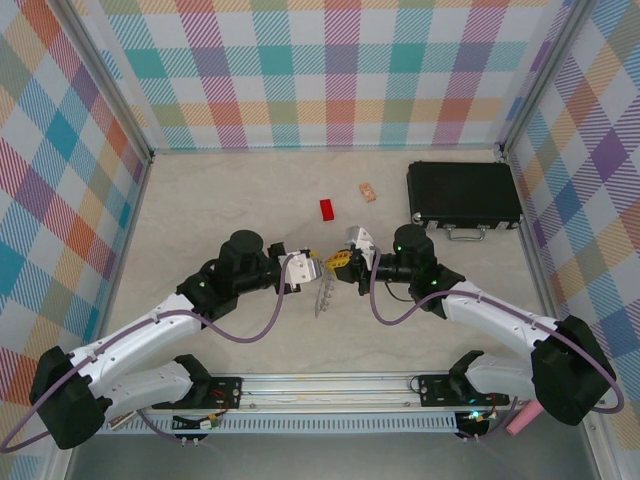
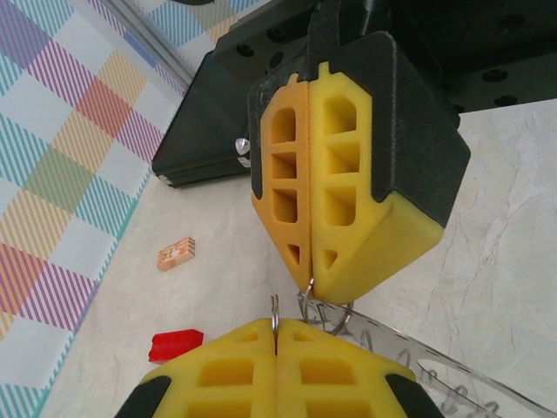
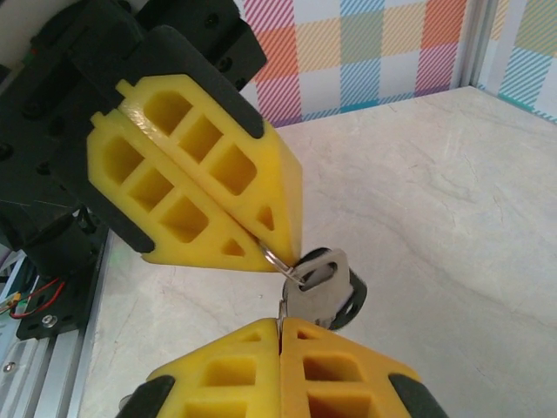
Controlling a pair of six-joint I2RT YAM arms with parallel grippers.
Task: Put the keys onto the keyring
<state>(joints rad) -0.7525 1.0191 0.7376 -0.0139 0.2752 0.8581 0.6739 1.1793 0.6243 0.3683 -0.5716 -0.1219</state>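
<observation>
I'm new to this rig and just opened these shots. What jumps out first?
Two pairs of yellow fingers meet tip to tip at mid-table: the left gripper pinches a wire loop of the keyring, the right gripper is shut on the key. Beyond them lie a red block and, far right, a black case.

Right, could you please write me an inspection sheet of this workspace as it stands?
Surface: pale marbled table.
Job's things: key held up off the table; keyring dangles beneath it.
Clutter: red block, tan block and black case, apart, on the far side; pink item beside the right base.
Grippers: left tool shut on a keyring loop; right tool shut on the key.
Cables: purple cable loops beside each arm.
Surroundings: plaid walls; rail at the near edge.
</observation>
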